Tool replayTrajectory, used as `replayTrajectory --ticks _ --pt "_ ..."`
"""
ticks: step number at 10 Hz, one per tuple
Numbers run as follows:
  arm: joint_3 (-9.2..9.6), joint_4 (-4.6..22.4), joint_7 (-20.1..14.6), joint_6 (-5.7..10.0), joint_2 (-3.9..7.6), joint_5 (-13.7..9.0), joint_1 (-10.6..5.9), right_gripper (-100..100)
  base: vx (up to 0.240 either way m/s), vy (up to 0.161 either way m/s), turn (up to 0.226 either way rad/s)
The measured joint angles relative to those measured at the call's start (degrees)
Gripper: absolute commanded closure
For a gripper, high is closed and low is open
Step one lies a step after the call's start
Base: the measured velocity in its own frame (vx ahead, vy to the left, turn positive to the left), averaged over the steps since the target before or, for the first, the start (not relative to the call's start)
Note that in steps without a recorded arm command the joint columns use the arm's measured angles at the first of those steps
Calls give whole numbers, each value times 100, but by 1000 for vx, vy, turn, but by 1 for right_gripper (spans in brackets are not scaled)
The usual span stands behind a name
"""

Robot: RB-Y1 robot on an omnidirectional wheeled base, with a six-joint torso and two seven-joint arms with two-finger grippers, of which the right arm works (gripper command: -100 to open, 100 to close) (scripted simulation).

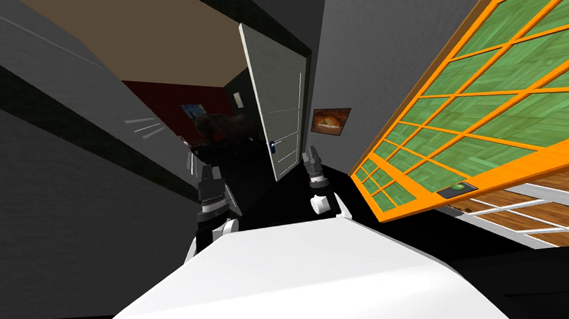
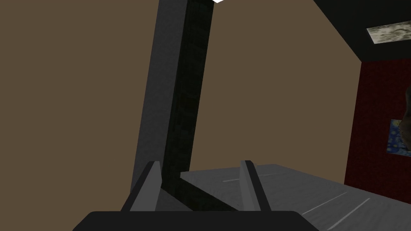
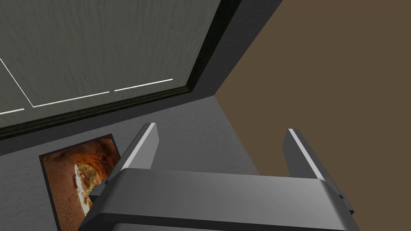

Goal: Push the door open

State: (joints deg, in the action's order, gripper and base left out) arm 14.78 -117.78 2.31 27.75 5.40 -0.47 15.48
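The door [image 1: 282, 106] is a pale grey panel with thin white lines and a small blue handle [image 1: 272, 146]. It stands ajar, swung away from me, straight ahead in the head view. My right gripper [image 1: 310, 158] is raised beside the door's lower right edge; I cannot tell if it touches. In the right wrist view the right gripper [image 3: 220, 140] is open and holds nothing, with the door panel [image 3: 100, 44] just beyond its fingers. My left gripper [image 1: 207, 175] is held up left of the doorway. In its own view the left gripper [image 2: 199, 178] is open and points past a dark door frame [image 2: 184, 100].
A dark grey wall [image 1: 65, 178] runs close along my left. At the right leans a large orange-framed panel of green panes [image 1: 488, 113]. A small orange picture [image 1: 331, 120] hangs beside the door. Through the gap shows a red wall [image 1: 170, 97] with dark furniture.
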Motion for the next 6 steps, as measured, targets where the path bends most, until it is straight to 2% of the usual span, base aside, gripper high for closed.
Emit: replayTrajectory --ticks 2,3,6 --pt "137 220 -39 -58 -21 -5 -181 -100 107 -25 -59" --pt "240 347 -84 -48 18 -22 -214 -100 135 -48 -52" --pt "463 703 -177 -122 15 -48 -480 -100 134 -30 -51"
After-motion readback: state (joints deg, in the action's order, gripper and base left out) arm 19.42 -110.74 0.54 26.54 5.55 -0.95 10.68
